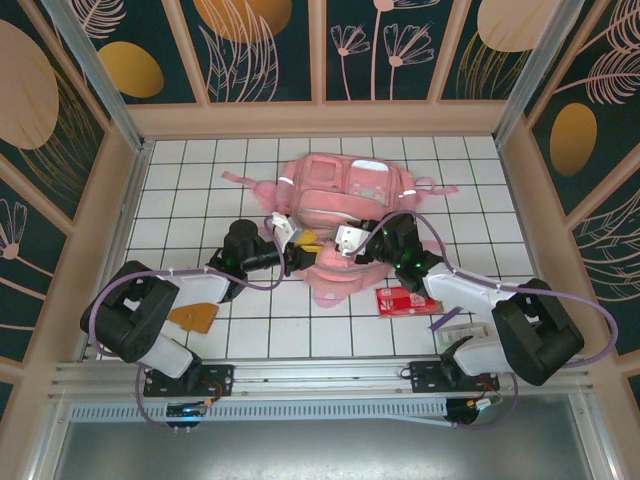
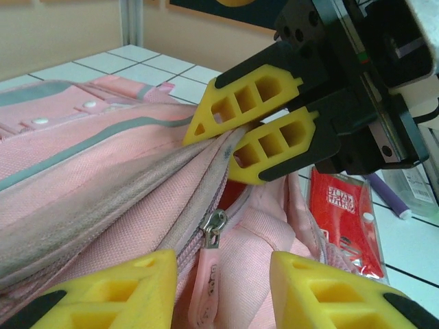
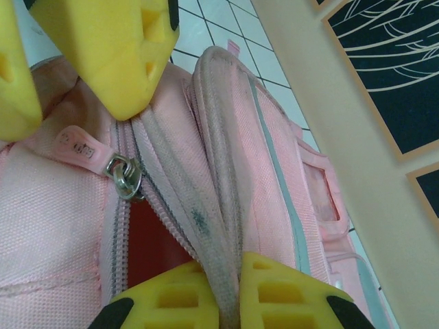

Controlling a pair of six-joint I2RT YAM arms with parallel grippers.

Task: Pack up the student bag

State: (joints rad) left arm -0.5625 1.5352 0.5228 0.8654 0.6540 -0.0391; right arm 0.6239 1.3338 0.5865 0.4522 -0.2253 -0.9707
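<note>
The student bag (image 1: pixel 345 190) is a pink backpack lying in the middle of the tiled table. My right gripper (image 3: pixel 230 277) is shut on the grey-pink fabric edge beside the bag's zip opening (image 3: pixel 147 233), where something red shows inside. In the left wrist view the right gripper (image 2: pixel 236 140) pinches that same edge. My left gripper (image 2: pixel 221 264) is open. The pink zipper pull (image 2: pixel 208 274) hangs between its yellow fingers and neither finger touches it. The metal slider (image 3: pixel 125 177) sits at the end of the opening. In the top view both grippers meet at the bag's near side, left (image 1: pixel 303 243) and right (image 1: pixel 347 240).
A red packet (image 1: pixel 398 299) lies on the table just right of the bag's near corner, with a purple pen (image 2: pixel 387 199) and a pale flat item (image 1: pixel 452 325) beyond it. An orange piece (image 1: pixel 192 316) lies near the left arm. Wooden walls (image 1: pixel 130 180) enclose the table.
</note>
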